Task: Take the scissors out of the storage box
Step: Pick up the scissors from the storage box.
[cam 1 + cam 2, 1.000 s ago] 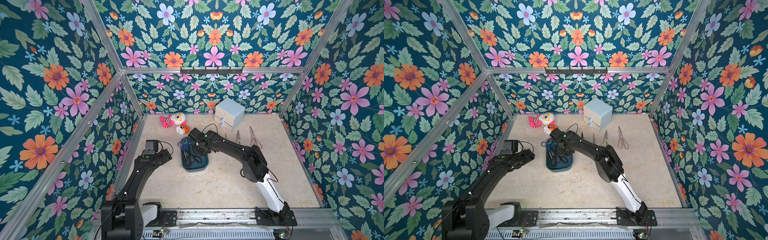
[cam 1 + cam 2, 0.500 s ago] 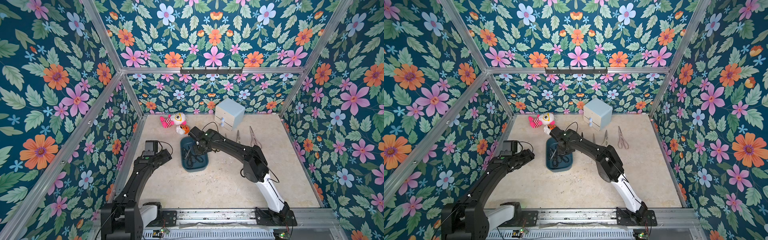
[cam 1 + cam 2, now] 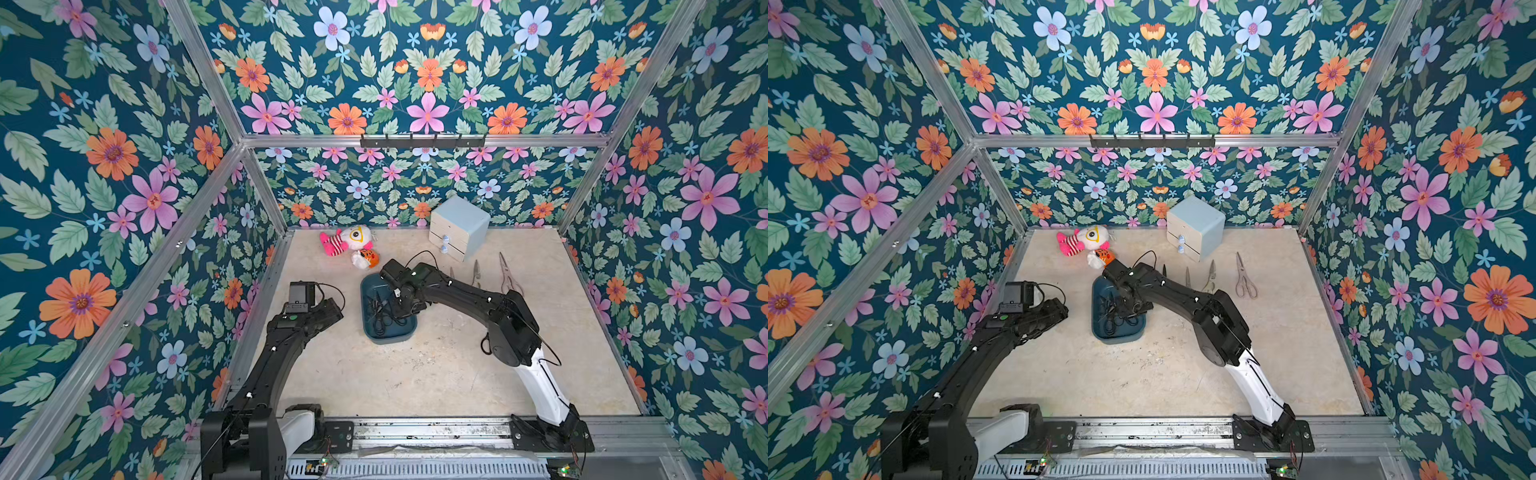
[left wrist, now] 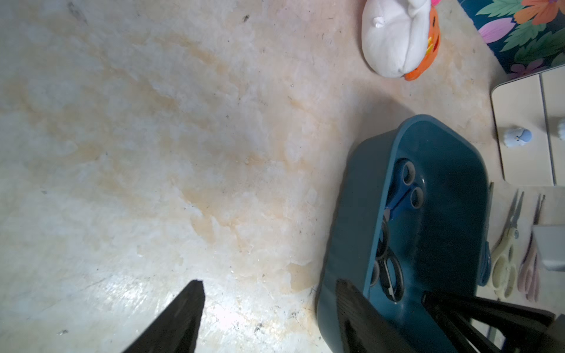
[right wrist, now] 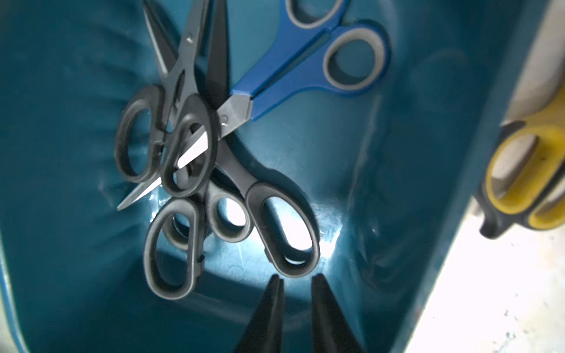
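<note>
The dark teal storage box (image 3: 390, 337) (image 3: 1119, 337) lies mid-table. Inside it are tangled black-handled scissors (image 5: 275, 220) (image 3: 379, 316) and a blue-handled pair (image 5: 305, 61) (image 4: 400, 198). My right gripper (image 5: 295, 278) (image 3: 402, 308) reaches down into the box. Its jaws stand a narrow gap apart with nothing between them, just short of a black handle loop. My left gripper (image 4: 269, 284) (image 3: 332, 309) hangs wide open and empty over the table left of the box, with one finger beside the outer wall (image 4: 348, 214).
Several scissors lie on the table right of the box: a yellow-black pair (image 5: 519, 177) by its wall, cream (image 4: 504, 259) and pink (image 4: 530, 269) pairs, and a blue-handled pair (image 3: 508, 274) (image 3: 1244, 278). A pale blue drawer cube (image 3: 459, 226) and plush toys (image 3: 353, 245) sit at the back.
My right gripper has shifted slightly over the box and its jaws have parted from shut to a narrow gap. The left arm has not moved.
</note>
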### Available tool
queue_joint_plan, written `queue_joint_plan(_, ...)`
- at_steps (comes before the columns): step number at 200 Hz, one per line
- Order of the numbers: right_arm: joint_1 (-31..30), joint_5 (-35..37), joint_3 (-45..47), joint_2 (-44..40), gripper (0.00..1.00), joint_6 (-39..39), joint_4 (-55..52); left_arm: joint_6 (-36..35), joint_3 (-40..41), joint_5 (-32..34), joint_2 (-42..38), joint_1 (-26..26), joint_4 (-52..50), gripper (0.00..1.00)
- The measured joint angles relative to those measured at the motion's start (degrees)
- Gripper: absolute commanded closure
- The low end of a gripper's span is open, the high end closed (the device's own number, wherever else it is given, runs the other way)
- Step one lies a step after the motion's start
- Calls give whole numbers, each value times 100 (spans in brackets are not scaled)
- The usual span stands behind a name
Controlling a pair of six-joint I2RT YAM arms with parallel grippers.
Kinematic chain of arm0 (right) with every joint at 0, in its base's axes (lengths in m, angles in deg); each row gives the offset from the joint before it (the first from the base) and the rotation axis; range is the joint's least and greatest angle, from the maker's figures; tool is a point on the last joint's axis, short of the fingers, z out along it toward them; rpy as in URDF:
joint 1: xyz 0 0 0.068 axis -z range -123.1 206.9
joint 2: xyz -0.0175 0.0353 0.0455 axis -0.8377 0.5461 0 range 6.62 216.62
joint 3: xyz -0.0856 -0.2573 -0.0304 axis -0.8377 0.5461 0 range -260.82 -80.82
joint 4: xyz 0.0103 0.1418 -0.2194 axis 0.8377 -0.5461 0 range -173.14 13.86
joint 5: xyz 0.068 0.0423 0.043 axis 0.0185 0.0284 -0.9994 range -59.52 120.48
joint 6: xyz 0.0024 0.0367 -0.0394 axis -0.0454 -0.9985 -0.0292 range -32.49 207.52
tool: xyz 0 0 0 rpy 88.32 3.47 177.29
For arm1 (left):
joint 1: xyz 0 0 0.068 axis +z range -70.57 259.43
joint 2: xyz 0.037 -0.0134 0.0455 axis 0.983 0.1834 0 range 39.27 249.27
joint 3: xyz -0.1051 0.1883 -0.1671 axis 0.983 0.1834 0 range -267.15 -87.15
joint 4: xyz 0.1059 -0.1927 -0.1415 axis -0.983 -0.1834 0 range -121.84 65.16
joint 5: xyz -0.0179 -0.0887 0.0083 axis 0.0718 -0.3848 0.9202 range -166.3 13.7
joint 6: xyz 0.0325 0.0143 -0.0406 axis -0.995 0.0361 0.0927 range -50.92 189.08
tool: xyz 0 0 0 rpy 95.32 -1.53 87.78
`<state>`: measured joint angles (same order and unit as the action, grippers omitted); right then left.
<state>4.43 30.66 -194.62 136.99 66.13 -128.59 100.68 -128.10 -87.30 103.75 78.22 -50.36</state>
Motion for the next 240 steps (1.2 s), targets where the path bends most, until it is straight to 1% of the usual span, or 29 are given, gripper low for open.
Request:
queue_joint_plan(61, -9, -181, -754, 258, 70, -37, -4, 129, -129, -114, 146, 74, -7, 27)
queue_joint_plan(113, -11, -533, -1158, 662, 68, -782, 249, 79, -212, -146, 236, 133, -26, 27)
queue_joint_plan(156, -11, -614, -1147, 732, 68, -1202, 330, -31, -212, -153, 251, 157, -31, 27)
queue_joint_plan(240, 0, -568, -1080, 938, 71, -1539, 568, -46, -192, -208, 190, 164, -87, 27)
